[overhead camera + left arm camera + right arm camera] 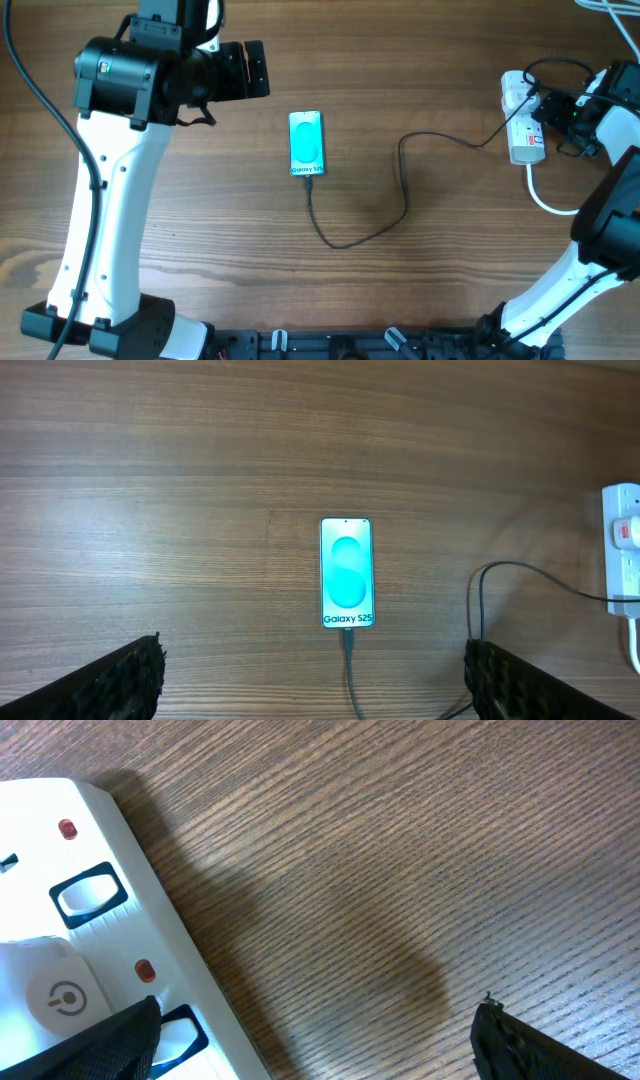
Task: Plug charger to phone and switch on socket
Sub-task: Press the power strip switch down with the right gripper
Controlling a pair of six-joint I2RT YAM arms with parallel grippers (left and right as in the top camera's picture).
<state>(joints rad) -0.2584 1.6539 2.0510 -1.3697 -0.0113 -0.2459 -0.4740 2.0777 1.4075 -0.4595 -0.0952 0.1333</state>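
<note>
At centre frame the charger (349,665) looks plugged into the phone (306,144); far right, the socket (524,142) seems unswitched, left gripper (250,68) and right gripper (547,118) both spread-jawed.

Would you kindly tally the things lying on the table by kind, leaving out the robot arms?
phone: 1
black charger cable: 1
white power strip: 1
thick white lead: 1
Total: 4

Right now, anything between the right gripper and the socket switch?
Nothing visible. The right gripper is open right at the socket, with one finger overlapping its edge beside a switch. No cable or other thing lies in that gap in the wrist view.
</note>
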